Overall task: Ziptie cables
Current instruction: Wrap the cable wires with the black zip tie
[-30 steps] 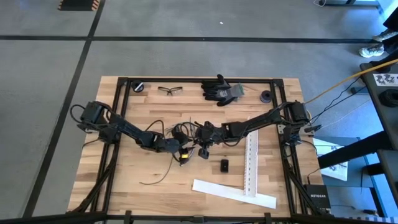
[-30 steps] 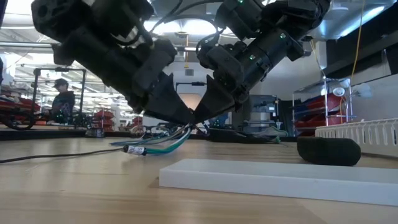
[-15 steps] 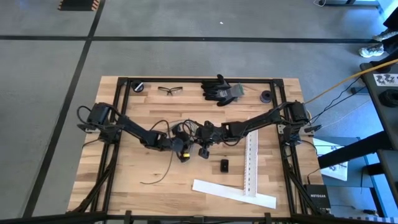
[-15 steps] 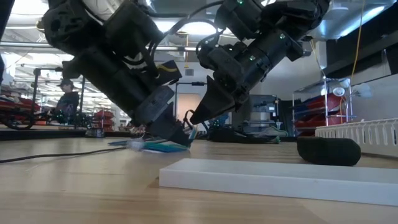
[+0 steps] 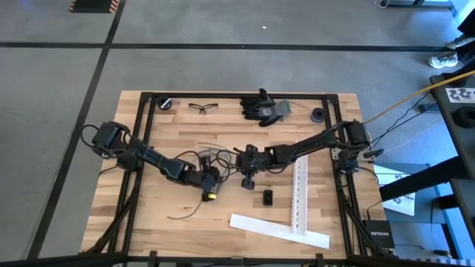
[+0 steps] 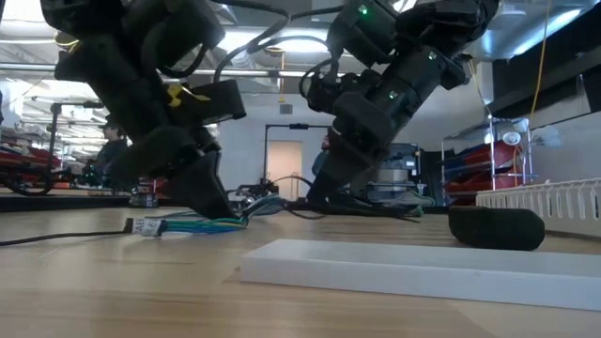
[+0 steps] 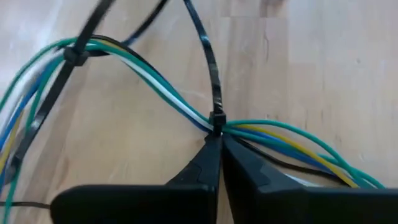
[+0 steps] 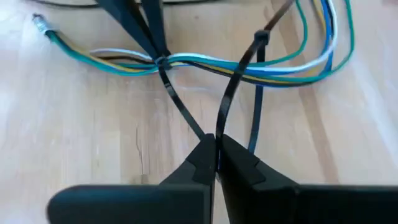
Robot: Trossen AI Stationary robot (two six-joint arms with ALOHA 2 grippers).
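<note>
- The cables (image 7: 155, 93), a bundle of thin, limp green, blue, white and yellow wires, lie on the pale wooden table (image 5: 148, 215), near its middle, just left of the upright white perforated strip (image 5: 300, 196).
- Two thin, stiff black plastic zipties (image 8: 239, 68) already ring the bundle, one loop a short way along it from the other.
- The left gripper (image 7: 216, 144), on the side of the bundle away from the white perforated strip, has its fingers pressed together with the tips at the head of one ziptie; whether they pinch the head or the wires beneath I cannot tell.
- The right gripper (image 8: 215, 149), on the side nearer that strip, is clamped on the crossing black tails of the zipties.
- Handling, as I judge it: the wires are light and floppy and will slide and sag if pulled alone. The zipties are springy and slick, so a tail is best pinched close behind its head while the bundle is steadied beside the loop.
</note>
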